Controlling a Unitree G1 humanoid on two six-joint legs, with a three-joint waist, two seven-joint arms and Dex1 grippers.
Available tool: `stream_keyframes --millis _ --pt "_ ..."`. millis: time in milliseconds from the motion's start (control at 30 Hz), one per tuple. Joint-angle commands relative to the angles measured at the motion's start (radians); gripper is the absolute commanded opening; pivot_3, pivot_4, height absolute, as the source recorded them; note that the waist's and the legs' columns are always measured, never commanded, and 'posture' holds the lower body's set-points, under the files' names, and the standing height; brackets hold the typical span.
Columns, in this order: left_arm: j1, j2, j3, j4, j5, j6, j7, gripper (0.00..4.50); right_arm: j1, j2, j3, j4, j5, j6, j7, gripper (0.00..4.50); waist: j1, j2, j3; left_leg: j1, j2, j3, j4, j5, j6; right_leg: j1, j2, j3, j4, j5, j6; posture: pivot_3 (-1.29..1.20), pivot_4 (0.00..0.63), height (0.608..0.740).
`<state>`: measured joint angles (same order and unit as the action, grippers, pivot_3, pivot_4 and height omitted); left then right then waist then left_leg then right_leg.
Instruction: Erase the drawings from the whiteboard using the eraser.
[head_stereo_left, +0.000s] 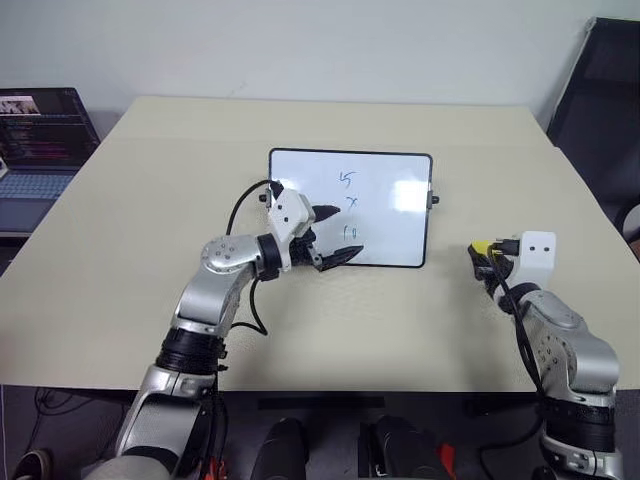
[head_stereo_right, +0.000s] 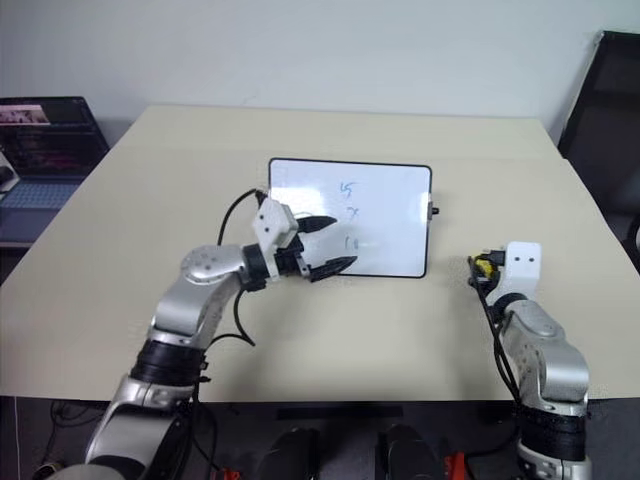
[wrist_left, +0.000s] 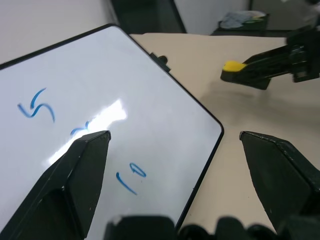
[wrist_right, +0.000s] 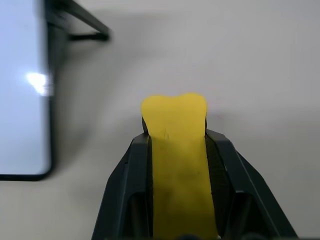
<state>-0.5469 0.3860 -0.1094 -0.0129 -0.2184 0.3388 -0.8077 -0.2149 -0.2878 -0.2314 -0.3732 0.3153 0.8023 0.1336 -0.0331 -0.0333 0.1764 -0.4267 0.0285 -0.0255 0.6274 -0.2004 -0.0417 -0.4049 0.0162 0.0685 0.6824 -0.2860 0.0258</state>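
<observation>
The whiteboard (head_stereo_left: 385, 225) lies flat in the middle of the tan table, with the blue drawings (head_stereo_left: 348, 205) in a column near its centre. My left gripper (head_stereo_left: 345, 233) hovers open over the board's near left part, one finger on each side of the lowest scribble (wrist_left: 131, 177). To the right of the board, off its edge, my right gripper (head_stereo_left: 480, 252) is shut on the yellow eraser (head_stereo_left: 483, 246). The right wrist view shows the eraser (wrist_right: 175, 150) squeezed between both fingers, its tip sticking out, above the bare table beside the whiteboard (wrist_right: 20, 100).
The table (head_stereo_left: 150, 200) stretches wide around the board. A laptop (head_stereo_left: 35, 140) stands off the table's left side. A black chair (head_stereo_left: 600, 100) is at the far right. A black cable (head_stereo_left: 240, 205) loops from my left wrist.
</observation>
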Motion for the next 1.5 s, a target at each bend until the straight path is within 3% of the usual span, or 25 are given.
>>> stream_keyframes --millis 33,200,433,600,1133,1500 --pt "0.001 -0.007 0.040 -0.113 0.010 0.080 0.112 4.50 -0.010 -0.013 0.034 -0.121 0.026 -0.003 0.032 1.06 0.000 0.000 0.000 0.000 0.000 0.000 0.000 0.000 0.000 0.000 0.000 0.000 0.000 0.000 0.000 0.00 0.150 0.740" --pt "0.019 0.019 0.062 -0.185 0.052 0.172 0.233 4.50 -0.132 -0.061 0.179 -0.121 -0.010 -0.032 0.101 1.06 -0.007 0.000 0.000 0.001 0.000 0.001 0.001 0.000 0.000 0.000 0.000 0.001 0.000 0.000 0.002 0.00 0.150 0.740" --pt "-0.002 0.037 0.081 -0.166 0.082 0.218 0.311 4.50 -0.444 -0.038 0.330 0.210 -0.117 -0.170 0.169 1.06 -0.010 0.000 0.000 0.002 -0.001 0.001 0.001 0.000 0.000 0.001 0.001 0.000 0.001 0.002 0.000 0.00 0.150 0.740" --pt "-0.025 0.036 0.077 -0.146 0.098 0.228 0.339 4.50 -0.583 -0.004 0.399 0.430 -0.186 -0.279 0.223 1.06 -0.004 0.000 0.000 0.001 -0.001 0.001 0.001 0.000 0.000 0.000 -0.001 0.000 0.000 0.004 -0.003 0.00 0.150 0.740" --pt "-0.030 0.056 0.075 -0.178 0.103 0.297 0.345 4.50 -0.739 0.059 0.422 0.704 -0.292 -0.436 0.263 1.06 -0.002 0.000 0.000 0.000 0.000 0.000 0.001 0.000 0.000 0.000 -0.002 -0.001 0.001 0.004 -0.003 0.00 0.150 0.740" --pt "-0.045 0.074 0.089 -0.170 0.095 0.309 0.336 4.50 -0.889 0.137 0.473 1.031 -0.419 -0.611 0.246 1.06 -0.001 0.000 0.000 0.000 -0.001 0.000 0.001 0.000 0.000 -0.001 -0.002 -0.001 0.002 0.004 -0.003 0.00 0.150 0.740"
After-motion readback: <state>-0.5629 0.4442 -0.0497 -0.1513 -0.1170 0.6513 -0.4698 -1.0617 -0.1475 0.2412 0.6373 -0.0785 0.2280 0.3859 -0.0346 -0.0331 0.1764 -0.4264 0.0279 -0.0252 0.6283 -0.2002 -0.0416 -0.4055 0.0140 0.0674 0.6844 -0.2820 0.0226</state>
